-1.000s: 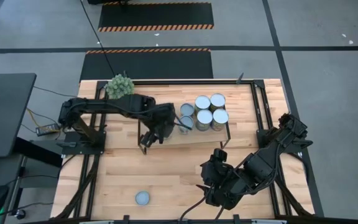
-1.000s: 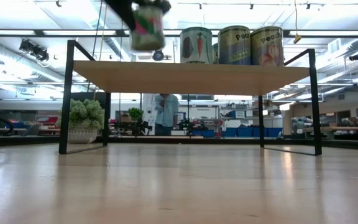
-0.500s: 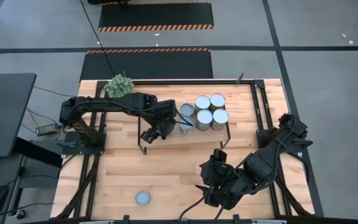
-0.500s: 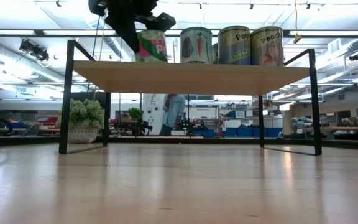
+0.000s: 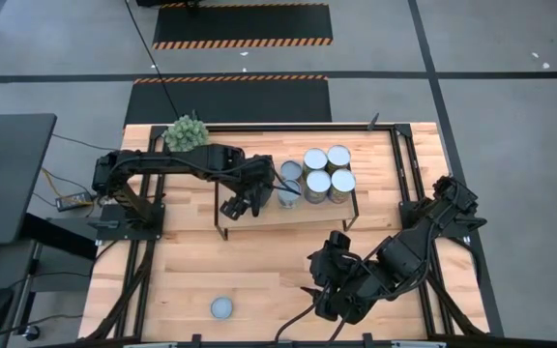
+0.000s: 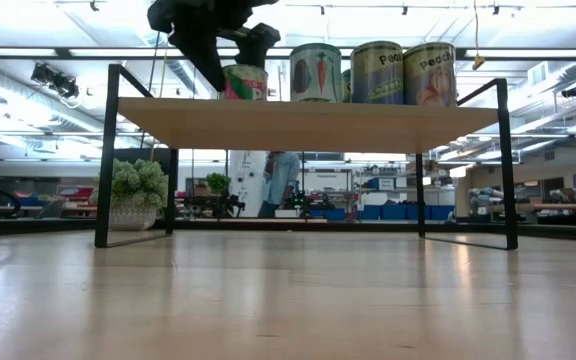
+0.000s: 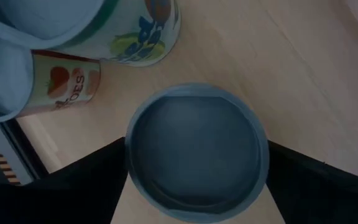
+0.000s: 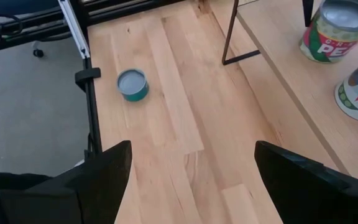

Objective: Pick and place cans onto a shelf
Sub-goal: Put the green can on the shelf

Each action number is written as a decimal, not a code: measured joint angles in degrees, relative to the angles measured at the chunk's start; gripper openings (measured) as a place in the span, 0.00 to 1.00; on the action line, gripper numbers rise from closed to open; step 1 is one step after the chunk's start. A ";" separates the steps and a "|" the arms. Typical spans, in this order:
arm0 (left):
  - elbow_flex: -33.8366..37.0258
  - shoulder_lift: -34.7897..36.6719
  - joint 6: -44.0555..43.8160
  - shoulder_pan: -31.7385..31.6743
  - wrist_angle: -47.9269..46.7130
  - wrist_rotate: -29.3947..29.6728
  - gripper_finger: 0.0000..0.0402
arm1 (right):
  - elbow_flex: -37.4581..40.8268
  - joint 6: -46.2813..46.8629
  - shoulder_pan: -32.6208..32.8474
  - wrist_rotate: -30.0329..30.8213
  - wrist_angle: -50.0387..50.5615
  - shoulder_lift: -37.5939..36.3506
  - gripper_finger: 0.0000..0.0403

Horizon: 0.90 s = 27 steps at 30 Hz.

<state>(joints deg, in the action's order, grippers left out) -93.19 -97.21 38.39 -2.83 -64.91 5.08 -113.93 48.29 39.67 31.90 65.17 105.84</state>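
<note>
The shelf (image 6: 308, 125) is a light-wood board on black end frames; it also shows in the high view (image 5: 278, 215). Several cans (image 5: 327, 170) stand on its right part. My left gripper (image 5: 280, 193) is over the shelf, open around a small can with a blue-grey top (image 7: 197, 149), just left of the others. In the low view this can (image 6: 245, 82) stands upright on the board. One more can (image 5: 221, 307) stands on the tabletop near the front edge; it also shows in the right wrist view (image 8: 132, 84). My right gripper (image 8: 191, 186) is open and empty over the table's front right. My left gripper has the small can between its two open fingers (image 7: 86, 180), one on each side of its round wall just below the top rim (image 7: 129, 155). The fingers come from above, slanting in from the table's left. The can stands upright with its base on the shelf board.
A green ball-shaped plant (image 5: 186, 133) stands at the table's far left corner. A tomato-labelled can (image 7: 61, 87) and a larger can (image 7: 135, 31) stand close beside the small can. A person (image 6: 278, 180) stands in the room far behind the table.
My left gripper has come down onto the shelf with the small can, moving slightly toward the other cans. The can was in the air above the board a second ago and now stands on it, left of the carrot-labelled can.
</note>
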 joint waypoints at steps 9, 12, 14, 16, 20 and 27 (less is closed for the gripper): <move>0.00 -0.02 -4.93 0.00 -0.15 -0.82 0.88 | 0.00 0.00 -0.07 -0.02 0.02 0.00 0.86; -0.07 -0.02 -7.25 0.00 -0.36 -2.12 0.88 | 0.00 0.00 -0.06 -0.02 0.04 0.00 0.86; -0.60 -0.02 -8.92 0.10 -0.81 -2.36 0.88 | 0.00 -0.02 -0.06 -0.16 0.04 0.00 0.86; -1.43 0.10 -9.73 0.15 -0.81 -2.54 0.88 | 0.00 -0.28 -0.06 -0.34 0.04 0.00 0.86; -2.64 0.89 -10.83 0.15 -1.29 -2.54 0.88 | 0.00 -0.35 -0.08 -0.48 0.09 0.00 0.86; -2.89 2.87 -10.84 0.15 -1.65 -1.86 0.88 | 0.00 -0.59 -0.10 -0.48 0.09 0.00 0.86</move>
<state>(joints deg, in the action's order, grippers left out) -96.08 -94.34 27.56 -2.68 -66.56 3.22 -113.93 47.70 39.57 31.42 65.25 105.84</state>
